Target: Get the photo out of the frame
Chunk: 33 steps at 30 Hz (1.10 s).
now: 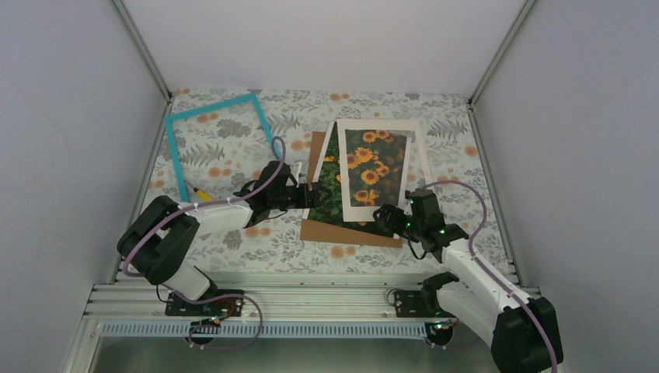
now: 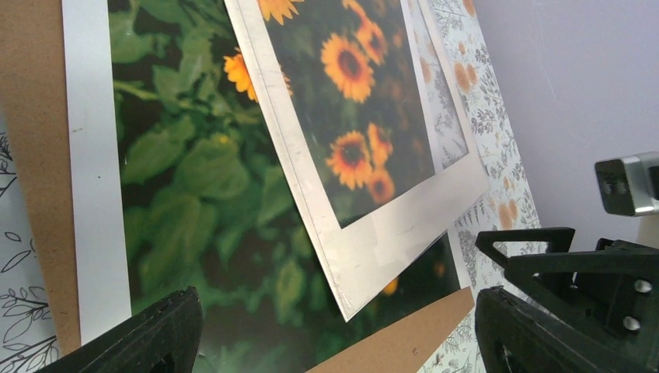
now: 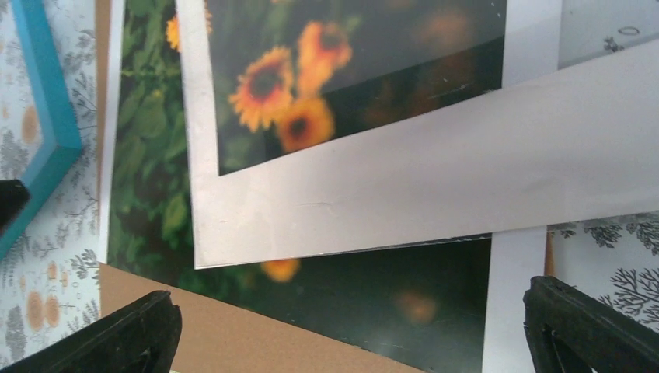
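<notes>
From above, the turquoise frame point(image 1: 176, 159) lies at the far left of the floral table point(image 1: 268, 252), apart from the photo point(image 1: 332, 186), which rests on the brown backing board point(image 1: 350, 233) under the skewed cream mat point(image 1: 357, 214). The left gripper point(image 1: 311, 194) is at the photo's left edge, the right gripper point(image 1: 382, 215) by the mat's near corner. Left wrist: fingers point(image 2: 155, 334) apart, gripping nothing, over the photo. Right wrist: fingers point(image 3: 116, 338) spread wide, gripping nothing
</notes>
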{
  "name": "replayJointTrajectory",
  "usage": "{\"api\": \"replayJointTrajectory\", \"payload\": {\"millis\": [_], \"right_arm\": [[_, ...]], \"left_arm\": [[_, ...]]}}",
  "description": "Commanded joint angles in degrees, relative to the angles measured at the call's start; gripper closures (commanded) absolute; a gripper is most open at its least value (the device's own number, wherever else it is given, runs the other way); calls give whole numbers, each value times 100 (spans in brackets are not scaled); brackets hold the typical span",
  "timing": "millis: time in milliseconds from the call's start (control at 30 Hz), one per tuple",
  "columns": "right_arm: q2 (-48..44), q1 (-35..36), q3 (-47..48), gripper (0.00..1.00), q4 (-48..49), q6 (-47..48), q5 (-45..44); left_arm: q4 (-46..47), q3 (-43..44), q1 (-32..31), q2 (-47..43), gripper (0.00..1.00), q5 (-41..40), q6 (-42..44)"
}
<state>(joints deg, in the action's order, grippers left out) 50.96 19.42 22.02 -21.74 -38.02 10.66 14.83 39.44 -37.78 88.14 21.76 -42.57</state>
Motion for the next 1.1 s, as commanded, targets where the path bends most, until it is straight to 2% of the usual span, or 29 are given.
{"api": "replayJointTrajectory", "payload": {"millis": [0,433,700,1067], "right_arm": [[-235,-2,21,0,163,-64,155],[353,-8,41,0,309,116,-191],[617,-4,24,0,204,47,-538],[568,-6,33,0,306,106,-80]], "left_arm": [[-81,5,16,66,13,-72,134],[-1363,125,-2,0,13,-777,424],[-1544,187,-64,126,13,-866,480],[-1536,147,-303,164,13,-864,387]]}}
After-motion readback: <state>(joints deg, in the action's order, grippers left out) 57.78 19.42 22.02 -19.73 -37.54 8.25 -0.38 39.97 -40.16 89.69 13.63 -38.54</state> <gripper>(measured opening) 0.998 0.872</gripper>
